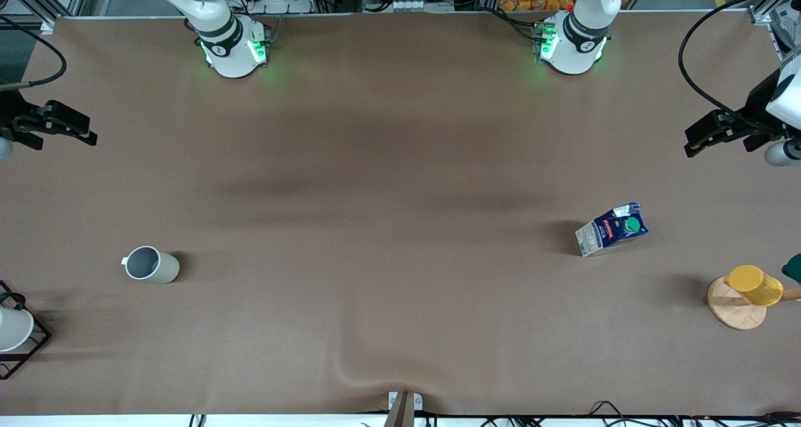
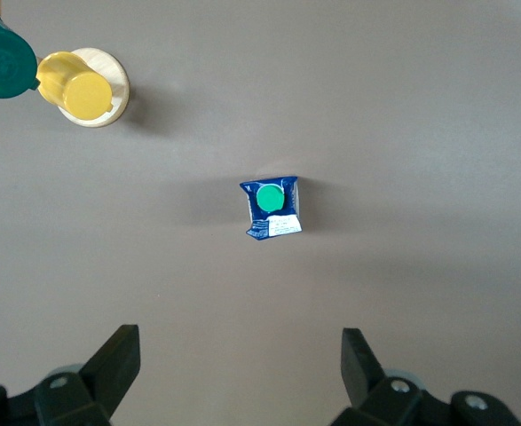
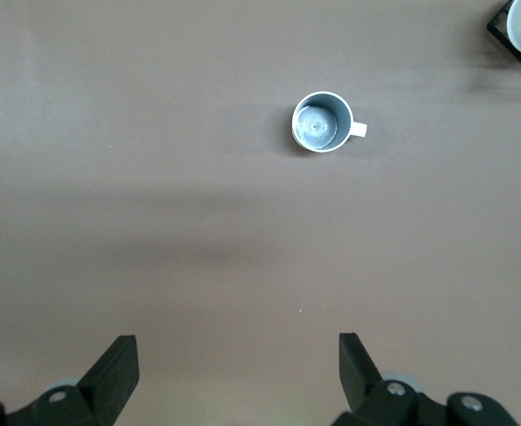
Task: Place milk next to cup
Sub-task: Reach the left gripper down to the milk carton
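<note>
Milk stands upright toward the left arm's end of the table, well apart from the cup, which sits toward the right arm's end around mid-depth. Left gripper hangs fingers apart and empty over its own table end, much closer to the milk than the right gripper, also apart and empty, waiting over its end. Judgement: left arm should fetch the carton, a long carry across.

Dark blue milk with green cap; cup white.
</note>
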